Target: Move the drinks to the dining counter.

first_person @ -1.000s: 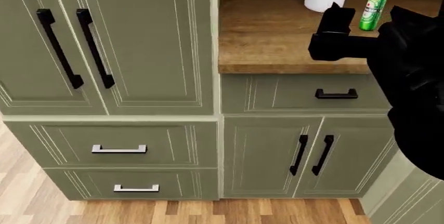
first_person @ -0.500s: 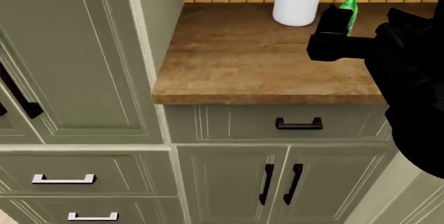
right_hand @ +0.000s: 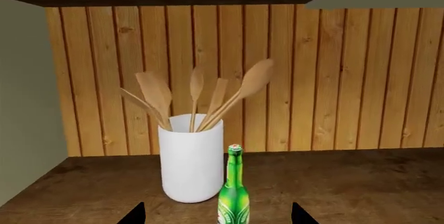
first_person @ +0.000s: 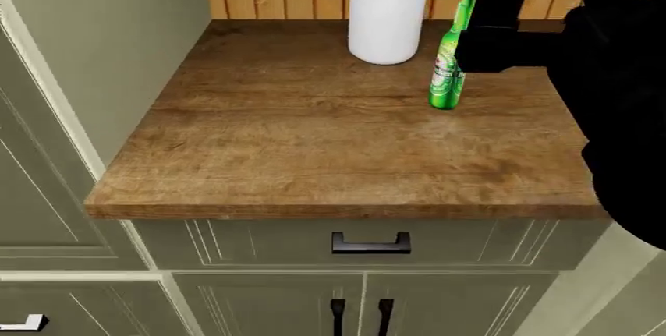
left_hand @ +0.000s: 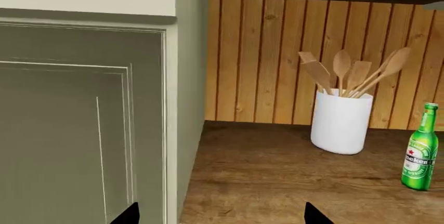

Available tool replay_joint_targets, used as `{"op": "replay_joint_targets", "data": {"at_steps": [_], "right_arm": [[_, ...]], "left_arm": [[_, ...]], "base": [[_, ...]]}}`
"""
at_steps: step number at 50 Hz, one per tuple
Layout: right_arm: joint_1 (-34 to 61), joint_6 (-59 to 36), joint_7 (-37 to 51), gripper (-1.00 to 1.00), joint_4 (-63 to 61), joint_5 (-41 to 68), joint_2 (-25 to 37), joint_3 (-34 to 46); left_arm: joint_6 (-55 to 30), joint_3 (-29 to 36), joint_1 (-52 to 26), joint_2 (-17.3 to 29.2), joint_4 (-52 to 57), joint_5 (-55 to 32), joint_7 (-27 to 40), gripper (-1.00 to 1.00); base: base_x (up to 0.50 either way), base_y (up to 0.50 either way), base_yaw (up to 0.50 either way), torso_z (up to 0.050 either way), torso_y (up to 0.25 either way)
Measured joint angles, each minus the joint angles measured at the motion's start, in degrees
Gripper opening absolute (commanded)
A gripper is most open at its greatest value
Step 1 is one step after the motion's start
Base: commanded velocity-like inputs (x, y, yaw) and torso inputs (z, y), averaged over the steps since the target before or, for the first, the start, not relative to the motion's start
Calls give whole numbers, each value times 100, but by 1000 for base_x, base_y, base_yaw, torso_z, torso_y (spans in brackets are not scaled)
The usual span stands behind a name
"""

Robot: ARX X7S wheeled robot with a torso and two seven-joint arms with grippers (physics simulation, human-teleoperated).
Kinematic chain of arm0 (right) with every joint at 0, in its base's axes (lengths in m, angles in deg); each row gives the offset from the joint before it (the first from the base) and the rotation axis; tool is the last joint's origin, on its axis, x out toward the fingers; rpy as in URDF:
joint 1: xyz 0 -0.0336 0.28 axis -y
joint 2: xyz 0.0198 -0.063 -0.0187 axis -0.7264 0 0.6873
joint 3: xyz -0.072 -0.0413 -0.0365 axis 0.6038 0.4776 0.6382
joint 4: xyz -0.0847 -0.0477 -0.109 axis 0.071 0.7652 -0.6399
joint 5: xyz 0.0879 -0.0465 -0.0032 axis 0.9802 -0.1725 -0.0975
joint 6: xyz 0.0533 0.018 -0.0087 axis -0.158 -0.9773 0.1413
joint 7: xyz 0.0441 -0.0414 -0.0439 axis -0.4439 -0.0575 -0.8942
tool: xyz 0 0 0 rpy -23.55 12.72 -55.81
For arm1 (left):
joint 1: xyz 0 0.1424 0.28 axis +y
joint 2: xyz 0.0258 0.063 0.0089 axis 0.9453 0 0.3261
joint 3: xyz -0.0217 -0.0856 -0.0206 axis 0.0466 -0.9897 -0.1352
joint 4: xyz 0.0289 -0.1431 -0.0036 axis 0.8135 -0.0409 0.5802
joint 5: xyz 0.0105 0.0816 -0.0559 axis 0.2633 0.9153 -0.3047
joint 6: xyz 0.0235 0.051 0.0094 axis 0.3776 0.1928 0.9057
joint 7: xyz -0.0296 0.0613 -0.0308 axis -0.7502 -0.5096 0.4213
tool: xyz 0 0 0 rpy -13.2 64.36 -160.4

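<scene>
Since half a second ago my head view has swung and advanced: the tall cabinet front has slid out at 9 o'clock, and the dark wood countertop [first_person: 312, 141] now fills the frame. The green glass bottle [first_person: 450, 51] stands upright on it, just beside the white utensil crock [first_person: 387, 20], at its 4 o'clock. My right gripper [right_hand: 216, 214] is spread, the bottle still ahead of its tips. My left gripper [left_hand: 218, 216] is spread too, holding nothing. Judgement: approach still under way; moving closer comes next.
</scene>
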Motion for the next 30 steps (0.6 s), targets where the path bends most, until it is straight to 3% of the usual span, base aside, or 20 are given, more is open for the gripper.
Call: {"op": "replay_joint_targets", "data": {"at_steps": [7,20,30], "right_arm": [[205,-135,41,100,34,71,-63,53],[346,-261,89,100,67,86,-147,150],[425,-370,184,100,80,110,-152,223]], "left_arm": [[-6,0,11,-13,-1,20,-22,100],[-31,-21,38,-33,-15,51,-54,100],[-43,-30,57,-42,-20,72,-82,100]], "base": [[367,-310,0,0,1],[5,0,0,0,0],[232,497,0,0,0]]}}
